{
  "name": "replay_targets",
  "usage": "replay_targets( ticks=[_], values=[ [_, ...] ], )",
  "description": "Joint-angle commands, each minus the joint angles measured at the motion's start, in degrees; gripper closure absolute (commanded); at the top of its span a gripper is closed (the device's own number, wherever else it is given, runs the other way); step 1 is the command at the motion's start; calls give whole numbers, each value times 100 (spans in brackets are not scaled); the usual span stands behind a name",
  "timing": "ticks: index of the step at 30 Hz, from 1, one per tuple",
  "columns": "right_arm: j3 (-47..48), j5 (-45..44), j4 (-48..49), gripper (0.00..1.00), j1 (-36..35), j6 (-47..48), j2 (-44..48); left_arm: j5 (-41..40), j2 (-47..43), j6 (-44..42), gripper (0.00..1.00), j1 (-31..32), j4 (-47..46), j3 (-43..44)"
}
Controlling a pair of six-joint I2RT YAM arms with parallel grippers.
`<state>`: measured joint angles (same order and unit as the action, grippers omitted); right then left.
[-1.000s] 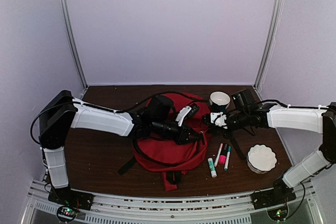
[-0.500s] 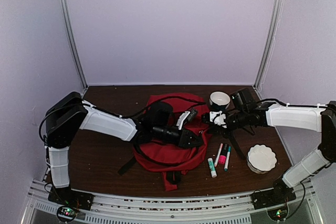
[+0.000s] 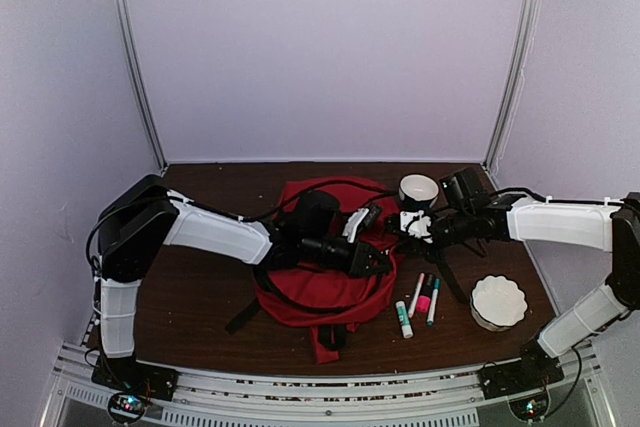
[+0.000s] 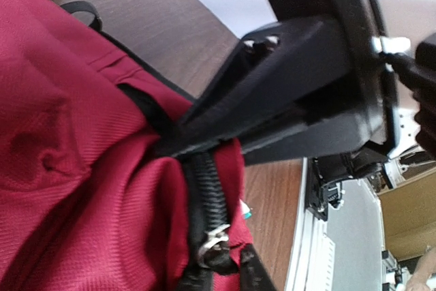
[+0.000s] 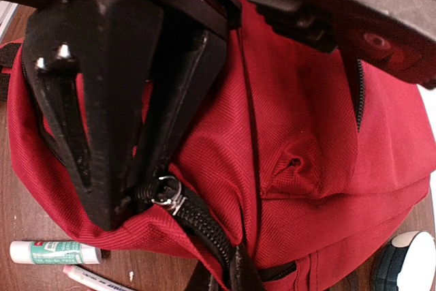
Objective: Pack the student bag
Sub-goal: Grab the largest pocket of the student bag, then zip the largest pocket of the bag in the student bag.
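Note:
The student bag [image 3: 322, 287] is a red backpack lying flat mid-table, with a black zip along its right edge. My left gripper [image 3: 385, 263] reaches across it and is shut on the bag's zip edge [image 4: 170, 142]. The zip slider [image 4: 212, 242] hangs just below its fingertips. My right gripper [image 3: 396, 228] comes in from the right and is shut on the same edge of the bag [image 5: 272, 134], beside the slider's metal ring [image 5: 165, 192]. The bag's opening and lining are hidden.
A glue stick [image 3: 403, 319] and several markers [image 3: 425, 297] lie right of the bag. A white fluted bowl [image 3: 498, 302] sits further right. A dark cup with a white inside [image 3: 418, 190] stands behind the right gripper. Black straps [image 3: 245, 317] trail off the bag's front left.
My left arm has pushed further right across the bag, its gripper now closer to the right gripper. The right arm has stayed put.

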<state>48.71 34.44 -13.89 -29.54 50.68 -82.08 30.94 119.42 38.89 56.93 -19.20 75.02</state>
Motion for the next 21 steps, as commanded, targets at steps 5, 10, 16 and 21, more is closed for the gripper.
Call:
replay_targets(
  ticks=[5,10,16,21],
  values=[
    [114,-55,117,96,34,-94,70,-741,-235,-169,100,-120,640,-31],
    [121,-266,272,100,113,-305,28,-729,-705,-520,100,-120,1643,-48],
    [109,-630,515,100,278,-383,-81,-491,-1051,-885,100,-84,2795,-173],
    [25,-815,652,100,322,-519,-84,-459,-1321,-1031,100,38,3229,-469]
  ],
)
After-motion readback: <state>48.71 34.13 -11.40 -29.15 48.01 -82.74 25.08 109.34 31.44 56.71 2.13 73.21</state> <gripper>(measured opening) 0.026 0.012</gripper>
